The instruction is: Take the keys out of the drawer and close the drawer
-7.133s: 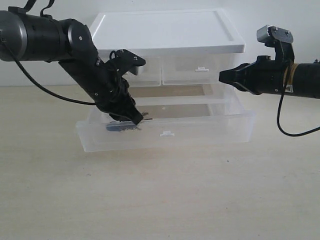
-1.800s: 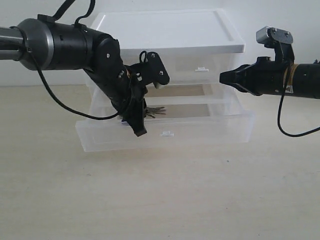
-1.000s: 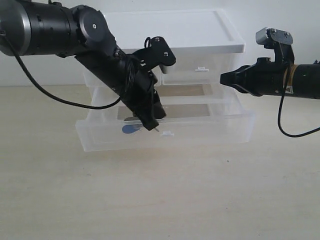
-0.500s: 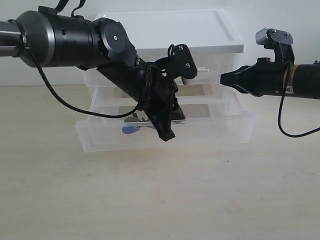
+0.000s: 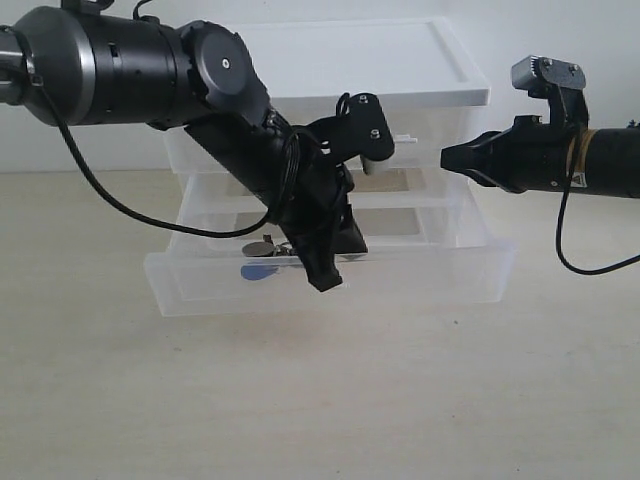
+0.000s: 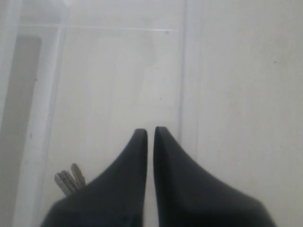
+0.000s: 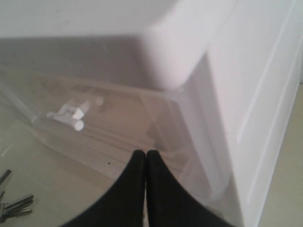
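Drawer (image 5: 420, 272) is pulled out of the white-topped cabinet (image 5: 340, 60), which stands on the tabletop (image 5: 320, 400). The drawer is wide, shallow and see-through.

Keys (image 5: 261, 262) lie on the drawer floor in the left half, blue head toward the front wall. They are not gripped.

Left claw (image 5: 323, 282) hangs tip-down at the drawer's front edge, near the middle. Keys are at 9 o'clock from the tip, just beside it. In the left wrist view the fingers (image 6: 132, 161) are nearly together with only a thin slit between them and nothing in it. Key blades poke out beside one finger.

Right claw (image 5: 446, 155) is in the air at 3 o'clock of the cabinet, level with the upper half-width drawers. It points at the cabinet and is well apart from the keys. Its fingers (image 7: 135, 179) are pressed together, empty.
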Motion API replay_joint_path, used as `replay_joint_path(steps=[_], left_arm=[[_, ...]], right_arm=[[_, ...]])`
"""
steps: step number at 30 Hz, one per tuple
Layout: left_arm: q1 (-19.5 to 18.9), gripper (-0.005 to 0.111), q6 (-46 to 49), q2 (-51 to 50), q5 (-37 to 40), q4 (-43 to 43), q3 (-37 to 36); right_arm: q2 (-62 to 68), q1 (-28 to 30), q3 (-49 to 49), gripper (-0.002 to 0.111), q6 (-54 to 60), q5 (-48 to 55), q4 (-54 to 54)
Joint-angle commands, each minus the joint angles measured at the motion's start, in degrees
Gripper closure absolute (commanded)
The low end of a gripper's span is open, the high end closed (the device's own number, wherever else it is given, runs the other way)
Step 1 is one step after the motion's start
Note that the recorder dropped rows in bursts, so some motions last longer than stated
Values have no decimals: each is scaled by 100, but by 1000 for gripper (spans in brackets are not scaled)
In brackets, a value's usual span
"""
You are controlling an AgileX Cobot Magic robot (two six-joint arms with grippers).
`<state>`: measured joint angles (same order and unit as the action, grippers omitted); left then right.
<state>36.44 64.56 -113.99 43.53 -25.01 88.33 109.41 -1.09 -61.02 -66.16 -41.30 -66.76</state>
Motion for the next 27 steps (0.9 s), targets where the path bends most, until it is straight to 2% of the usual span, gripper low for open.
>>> replay_joint_path(steps=[1, 4, 6, 9, 12, 14, 27], left_arm=[[90, 102, -168, 135, 52, -74, -71], [42, 102, -580, 376, -182, 133, -71], [-45, 98, -1256, 546, -298, 652, -71], [-233, 78, -2074, 589, -160, 1197, -71], [-423, 49, -2191, 448, 259, 1248, -71], [-483, 38, -2191, 307, 340, 1260, -71], [-547, 37, -2105, -410, -368, 1416, -71]], right_arm=[[-17, 39, -88, 108, 25, 221, 280], [-17, 39, -88, 108, 25, 221, 280], [-17, 39, -88, 108, 25, 221, 280], [-17, 39, -88, 108, 25, 221, 280], [-17, 39, -88, 108, 25, 221, 280], [-17, 39, -88, 108, 25, 221, 280], [-17, 39, -88, 108, 25, 221, 280]])
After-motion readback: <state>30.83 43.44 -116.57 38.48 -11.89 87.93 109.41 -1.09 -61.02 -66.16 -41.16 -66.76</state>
